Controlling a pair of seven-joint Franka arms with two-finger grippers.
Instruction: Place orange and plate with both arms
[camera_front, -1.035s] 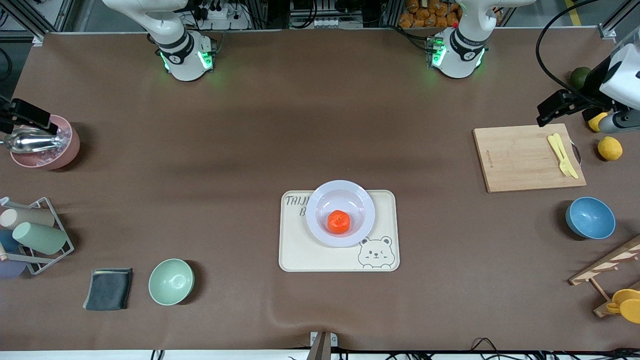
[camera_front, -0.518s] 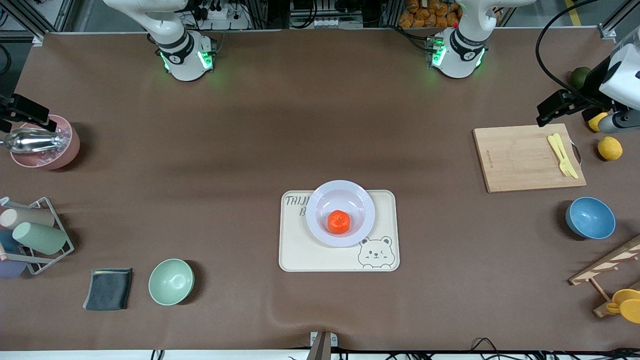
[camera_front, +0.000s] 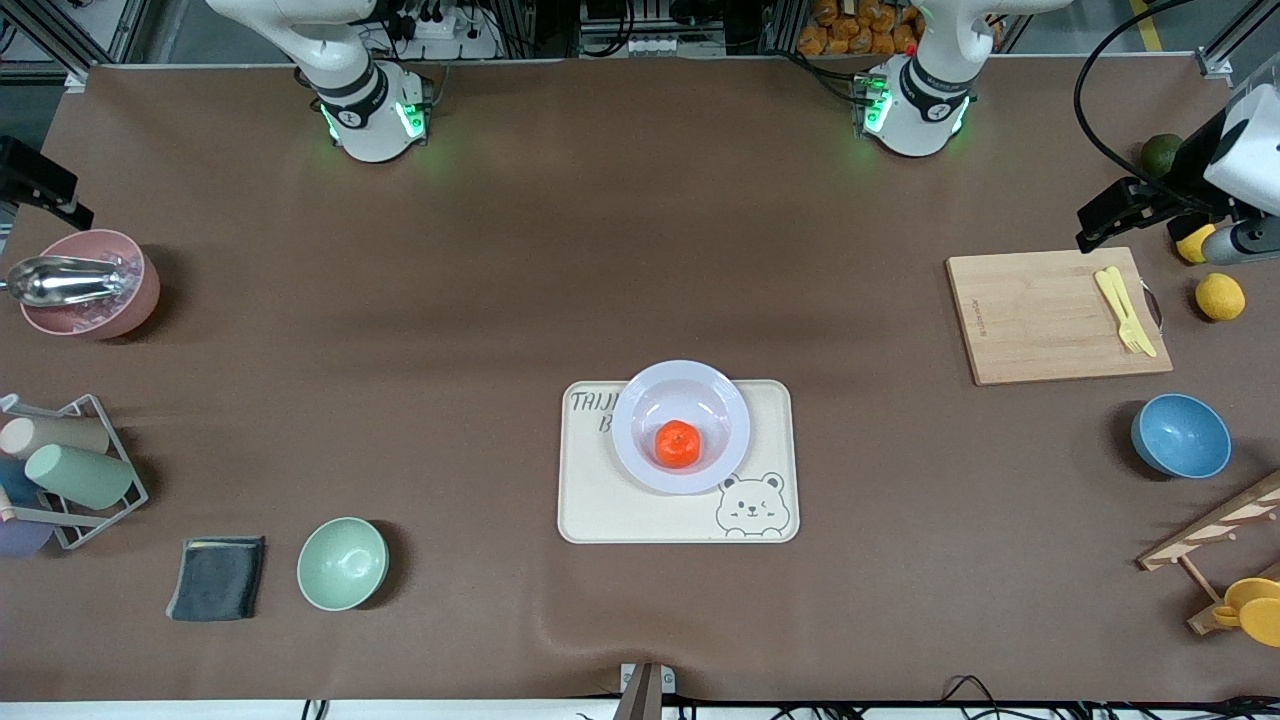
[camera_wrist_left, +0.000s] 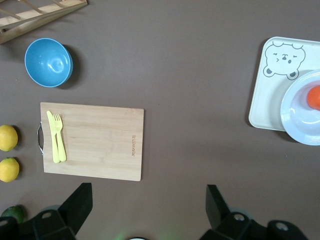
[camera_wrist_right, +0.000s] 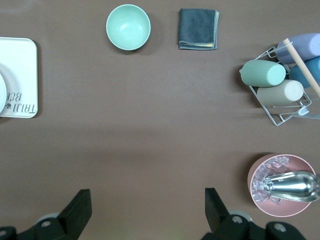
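Tray (camera_front: 620, 515): mid-table, nearest the front camera. Plate (camera_front: 640, 455): on tray. Orange (camera_front: 678, 444): in plate's well, well apart from both grippers. Left gripper (camera_wrist_left: 147, 210): fingers (camera_wrist_left: 77, 205) wide open, empty, over table beside board (camera_wrist_left: 100, 145). Right gripper (camera_wrist_right: 145, 212): fingers (camera_wrist_right: 80, 207) wide open, empty, near pink bowl (camera_wrist_right: 257, 172).

The worktop (camera_front: 500, 300) is lit evenly and brightly from above. Only short, soft shadows are thrown beside the bowls, such as the green bowl (camera_front: 342, 563). A glare is seen on the metal scoop (camera_front: 60, 280). Green light is spread around both arm bases. All three views are sharp.
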